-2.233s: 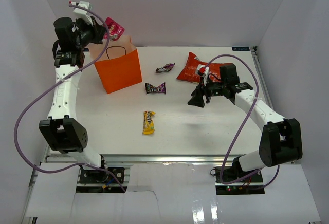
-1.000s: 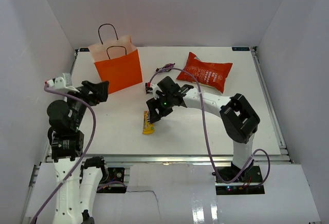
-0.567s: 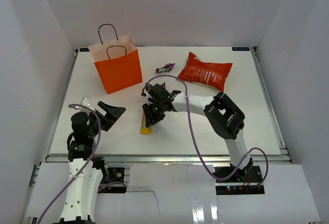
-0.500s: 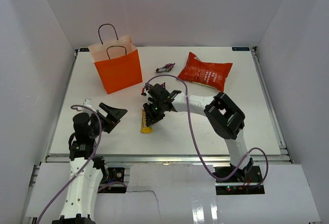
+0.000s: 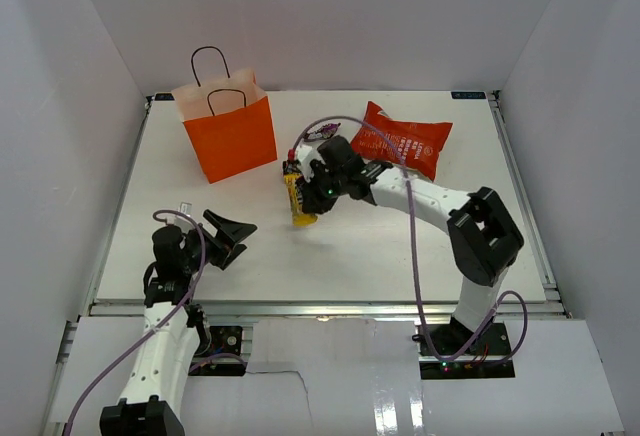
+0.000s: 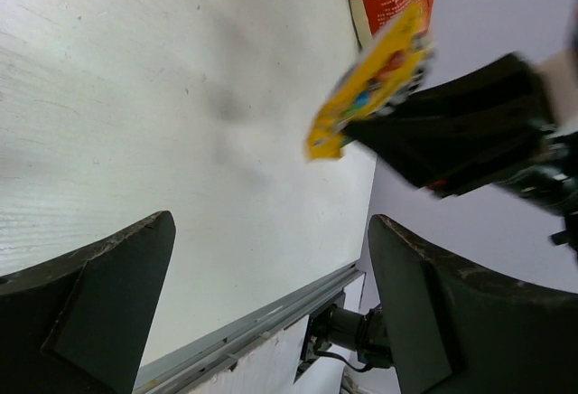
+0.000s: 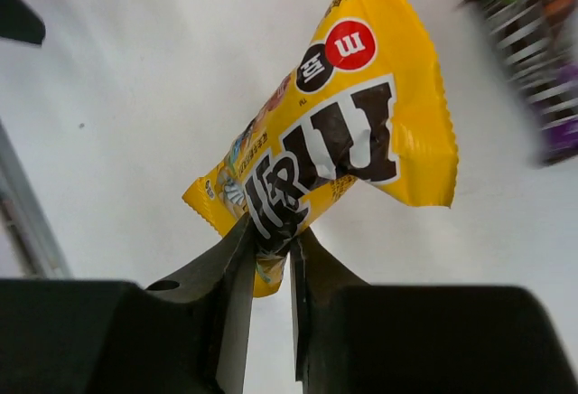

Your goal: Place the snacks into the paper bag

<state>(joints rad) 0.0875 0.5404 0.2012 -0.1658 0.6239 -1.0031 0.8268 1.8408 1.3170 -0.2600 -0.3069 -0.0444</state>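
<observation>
We are observing the right gripper (image 7: 271, 231) pinching the yellow packet (image 7: 348, 132) by one end, holding it clear of the table (image 5: 400, 246) near the orange paper bag (image 5: 235, 141). The left gripper (image 5: 234, 232) is hovering low at the near edge, fingers spread, holding nothing.

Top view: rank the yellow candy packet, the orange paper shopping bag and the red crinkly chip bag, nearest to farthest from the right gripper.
1. yellow candy packet, clamped in the right gripper.
2. orange paper shopping bag, to its left and farther back.
3. red crinkly chip bag, to its right and farther back.
</observation>
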